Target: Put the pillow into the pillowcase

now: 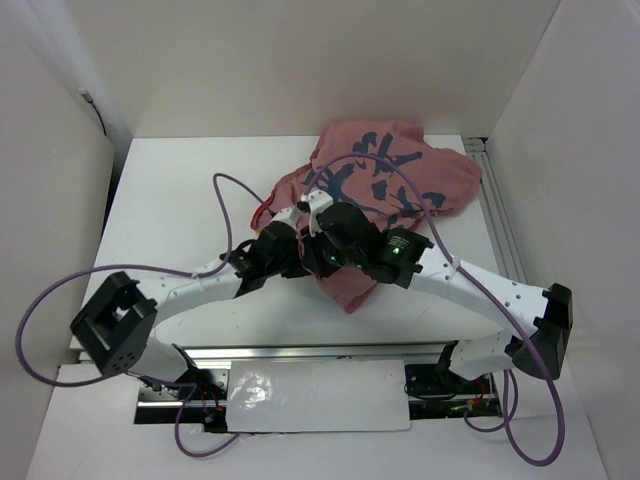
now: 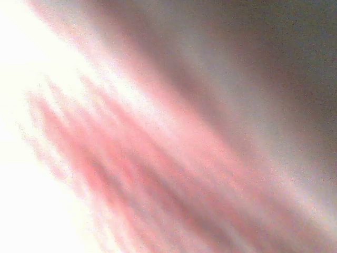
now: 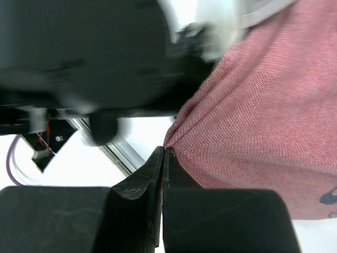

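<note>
**At mid-table, both wrists crowd the near left edge of the case**

On the far half of the table lies the pillowcase, dusty pink side up with dark brush marks. Its bulk runs left to right, and one tail of cloth is drawn out toward the near side. From the tools the case lies far and to the right.

The right gripper has its fingers pressed together on a small pinch of the pink cloth at an edge. The left gripper sits just beside it, and its own view is only a pink blur, so I cannot tell how its fingers stand.

No cream pillow shows anywhere. The case looks lumpy, so the pillow may be inside. Both arms are equally near.
</note>
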Robot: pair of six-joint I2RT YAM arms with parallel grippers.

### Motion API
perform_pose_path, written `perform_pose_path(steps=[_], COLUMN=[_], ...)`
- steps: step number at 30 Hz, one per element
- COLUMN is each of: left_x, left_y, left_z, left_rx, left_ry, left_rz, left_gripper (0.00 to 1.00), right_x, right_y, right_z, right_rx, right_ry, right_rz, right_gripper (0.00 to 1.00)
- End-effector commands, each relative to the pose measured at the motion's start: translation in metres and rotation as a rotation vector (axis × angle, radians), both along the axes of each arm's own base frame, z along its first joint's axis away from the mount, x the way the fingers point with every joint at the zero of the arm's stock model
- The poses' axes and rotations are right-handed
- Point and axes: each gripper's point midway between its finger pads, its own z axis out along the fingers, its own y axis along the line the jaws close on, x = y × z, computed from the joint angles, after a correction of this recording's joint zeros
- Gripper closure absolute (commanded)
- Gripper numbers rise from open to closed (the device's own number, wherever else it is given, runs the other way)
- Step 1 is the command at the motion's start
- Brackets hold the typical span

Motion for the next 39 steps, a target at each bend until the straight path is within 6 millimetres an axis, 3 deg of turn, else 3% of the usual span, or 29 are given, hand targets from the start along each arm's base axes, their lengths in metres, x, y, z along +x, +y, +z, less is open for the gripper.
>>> perform_pose_path(steps=[1,6,7,9,12,15,17,19,20,21,22,24,25,26,28,31,36,38,39], left_x=[-0.039,-0.075,-0.077,-0.085,-0.086,-0.079,-0.075,-0.067,-0.063,-0.056,-0.051,-0.031,-0.022,-0.015,0.008,0.035,0.071,0.082,0.093], left_y=[0.021,0.067,0.073,0.090,0.108,0.131,0.164,0.181,0.195,0.199,0.203,0.208,0.206,0.206,0.199,0.196,0.201,0.202,0.195], left_z=[-0.004,-0.029,-0.019,-0.021,-0.010,0.001,0.001,0.016,0.018,0.029,0.035,0.044,0.050,0.043,0.055,0.052,0.042,0.020,0.026], left_rx=[0.014,0.089,0.071,0.087,0.067,0.073,0.134,0.146,0.167,0.153,0.151,0.142,0.129,0.147,0.105,0.086,0.077,0.093,0.059], left_ry=[0.062,0.171,0.150,0.151,0.105,0.056,0.061,0.046,0.048,0.029,0.012,-0.031,-0.048,-0.035,-0.094,-0.142,-0.161,-0.117,-0.144], left_rz=[-0.052,0.046,0.070,0.119,0.196,0.321,0.478,0.563,0.610,0.630,0.643,0.633,0.621,0.579,0.551,0.530,0.526,0.511,0.475], left_gripper=[0.28,0.30,0.30,0.30,0.29,0.29,0.29,0.27,0.23,0.12,0.06,0.01,0.01,0.01,0.02,0.08,0.09,0.13,0.20], right_x=[0.006,0.009,0.012,0.011,-0.005,-0.015,-0.017,-0.012,-0.009,-0.005,-0.001,0.001,0.006,0.004,0.006,0.008,0.014,0.022,0.026], right_y=[0.016,0.015,0.012,0.016,0.030,0.039,0.042,0.041,0.042,0.037,0.039,0.039,0.037,0.038,0.037,0.034,0.022,0.022,0.023], right_z=[0.030,0.020,0.016,0.013,0.003,-0.022,-0.055,-0.077,-0.095,-0.108,-0.111,-0.123,-0.120,-0.120,-0.110,-0.084,-0.063,-0.054,-0.055], right_rx=[0.164,0.178,0.170,0.177,0.178,0.138,0.075,0.026,-0.013,-0.059,-0.077,-0.127,-0.145,-0.152,-0.140,-0.105,-0.106,-0.105,-0.116], right_ry=[-0.027,0.004,0.008,0.011,0.031,0.081,0.129,0.153,0.178,0.187,0.182,0.191,0.171,0.163,0.135,0.071,-0.017,-0.051,-0.060], right_rz=[0.000,0.008,-0.003,0.040,0.193,0.293,0.304,0.280,0.266,0.235,0.230,0.227,0.212,0.212,0.213,0.193,0.151,0.116,0.115], right_gripper=[1.00,1.00,1.00,1.00,1.00,1.00,1.00,1.00,1.00,1.00,0.99,0.87,0.83,0.67,0.50,0.33,0.27,0.26,0.26])
